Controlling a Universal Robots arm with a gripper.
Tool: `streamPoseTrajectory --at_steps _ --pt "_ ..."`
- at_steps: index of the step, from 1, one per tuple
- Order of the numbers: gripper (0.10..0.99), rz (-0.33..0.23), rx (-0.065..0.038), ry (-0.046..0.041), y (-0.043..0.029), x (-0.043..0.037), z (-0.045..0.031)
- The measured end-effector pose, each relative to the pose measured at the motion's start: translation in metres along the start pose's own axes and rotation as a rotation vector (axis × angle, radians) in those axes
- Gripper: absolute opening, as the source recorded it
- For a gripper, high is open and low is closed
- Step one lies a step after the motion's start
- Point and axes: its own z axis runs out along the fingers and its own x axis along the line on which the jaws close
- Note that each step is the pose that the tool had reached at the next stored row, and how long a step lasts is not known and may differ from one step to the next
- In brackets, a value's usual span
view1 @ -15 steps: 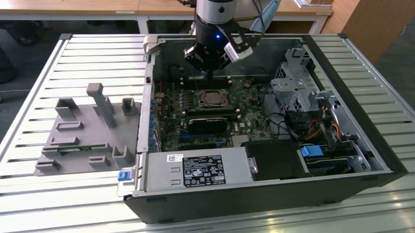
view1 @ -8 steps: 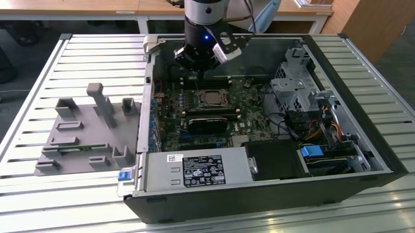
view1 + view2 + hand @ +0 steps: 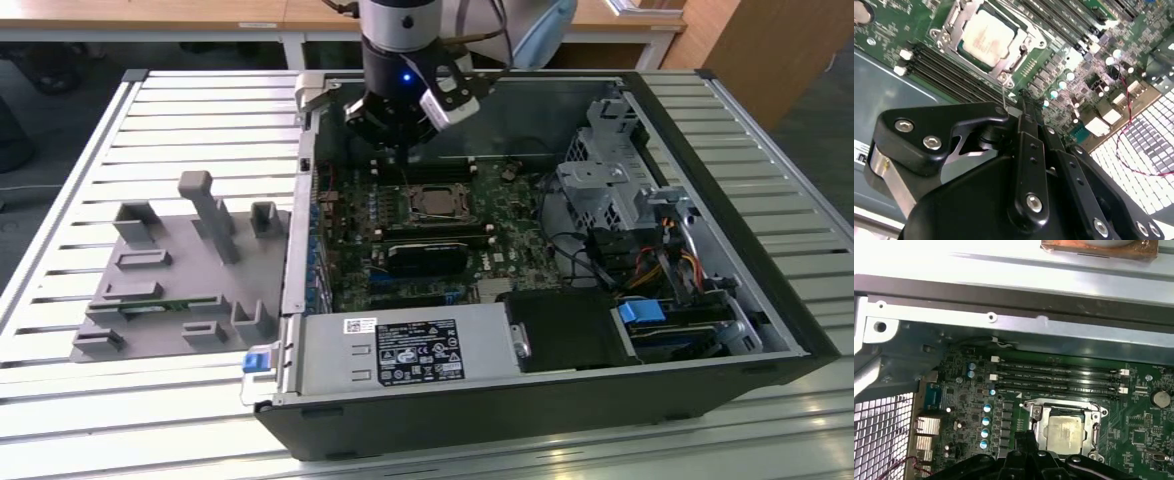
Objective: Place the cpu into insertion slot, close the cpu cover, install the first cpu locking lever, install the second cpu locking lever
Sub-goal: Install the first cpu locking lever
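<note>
Hovering low inside an open computer case (image 3: 694, 300) on a slatted metal table (image 3: 80, 130), the arm's end effector (image 3: 398, 138) hangs over the green motherboard (image 3: 514, 240), close to the processor socket. The cpu (image 3: 434, 203) lies flat in the insertion slot (image 3: 1064, 404), its silver-grey top facing up. The cpu cover (image 3: 1037, 415), a thin metal frame, lies flat around the chip, whose top shows through the square window. From where I stand, the chip is just in front of the end effector and slightly toward the exterior view's right, near it but not touching.

In the second wrist view the black fingers (image 3: 1026, 145) are drawn together to a narrow tip, and the end effector (image 3: 1021, 97) stops just short of the socket's corner, with the cpu (image 3: 986, 37) beyond it. A thin metal wire (image 3: 1004, 95) stands right beside that tip, and the fingers do not have hold of it. In the first wrist view the end effector (image 3: 1024, 439) is just beside the cover's edge, and the long black memory slots (image 3: 1054, 375) run on the chip's far side. A grey parts fixture (image 3: 187, 270) rests on the table outside the case, at the exterior view's left.
</note>
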Motion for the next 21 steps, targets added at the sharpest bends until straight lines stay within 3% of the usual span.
streamPoseTrajectory --at_steps 11,16,21 --pt "0.110 0.022 0.001 -0.0034 0.0103 0.0105 0.0055" --pt "0.110 0.023 0.001 -0.0036 0.0193 0.0123 0.0087" --pt "0.110 0.029 0.001 -0.0039 0.0232 0.0120 0.0103"
